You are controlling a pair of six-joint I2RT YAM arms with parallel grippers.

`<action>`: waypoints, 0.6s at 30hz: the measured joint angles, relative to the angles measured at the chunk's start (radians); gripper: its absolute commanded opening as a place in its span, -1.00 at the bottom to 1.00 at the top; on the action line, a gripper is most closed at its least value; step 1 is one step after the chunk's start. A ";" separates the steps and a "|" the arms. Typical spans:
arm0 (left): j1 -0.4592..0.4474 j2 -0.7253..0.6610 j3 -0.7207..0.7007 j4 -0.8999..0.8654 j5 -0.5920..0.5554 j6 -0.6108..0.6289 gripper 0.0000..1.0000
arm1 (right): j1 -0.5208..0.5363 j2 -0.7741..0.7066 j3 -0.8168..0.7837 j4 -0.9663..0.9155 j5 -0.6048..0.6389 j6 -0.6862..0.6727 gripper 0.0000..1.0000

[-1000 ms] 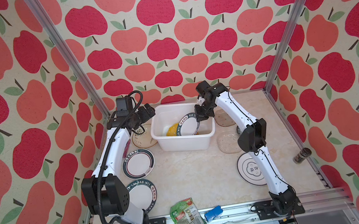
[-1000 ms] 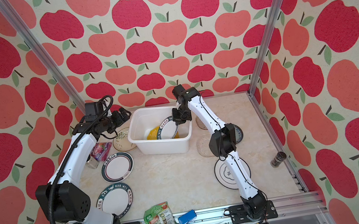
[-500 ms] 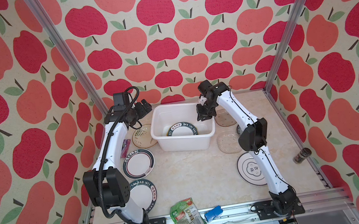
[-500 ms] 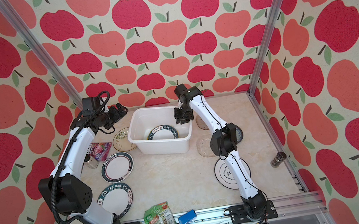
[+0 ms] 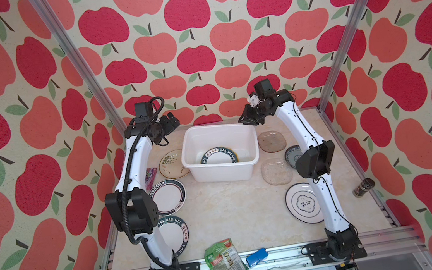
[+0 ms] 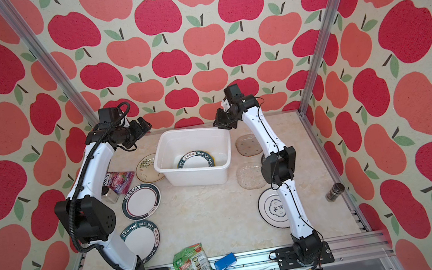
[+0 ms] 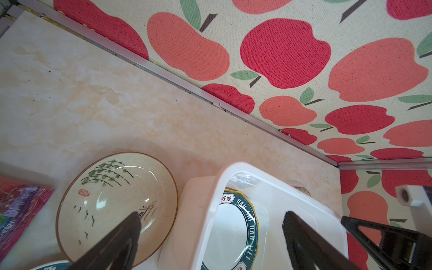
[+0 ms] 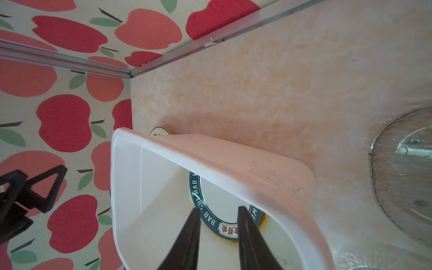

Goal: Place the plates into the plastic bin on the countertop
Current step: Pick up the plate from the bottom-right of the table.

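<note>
Plates lie mostly out on the countertop (image 5: 235, 206); only a dark-rimmed lettered plate (image 5: 219, 156) lies flat in the plastic bin (image 5: 224, 174), on top of a yellow one (image 7: 257, 217) whose edge peeps out. Right gripper (image 8: 219, 210) hangs above the bin's far right corner, its claw narrow and empty. Left gripper (image 7: 211, 217) hovers near the bin's far left corner, claw spread wide and empty, with the cream plant-print plate (image 5: 171, 164) just left of the bin. The step in hand looks like going for the next plate. For the right arm the smoky glass plate (image 5: 271, 141) just right of the bin is nearest: lift clear of the rolled rim first, widen the claw, then come down on the plate's raised edge with one finger under the lip, since a flat dish gives little to pinch. Only one arm should cross the bin at a time.
</note>
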 measured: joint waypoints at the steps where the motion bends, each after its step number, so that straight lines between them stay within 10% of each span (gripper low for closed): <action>1: 0.000 -0.029 -0.037 0.006 -0.004 0.000 0.95 | 0.002 -0.021 0.000 0.017 0.008 -0.007 -0.34; 18: -0.055 -0.661 -0.782 0.208 -0.102 -0.031 0.89 | 0.178 -0.782 -0.996 0.587 0.145 -0.133 -0.15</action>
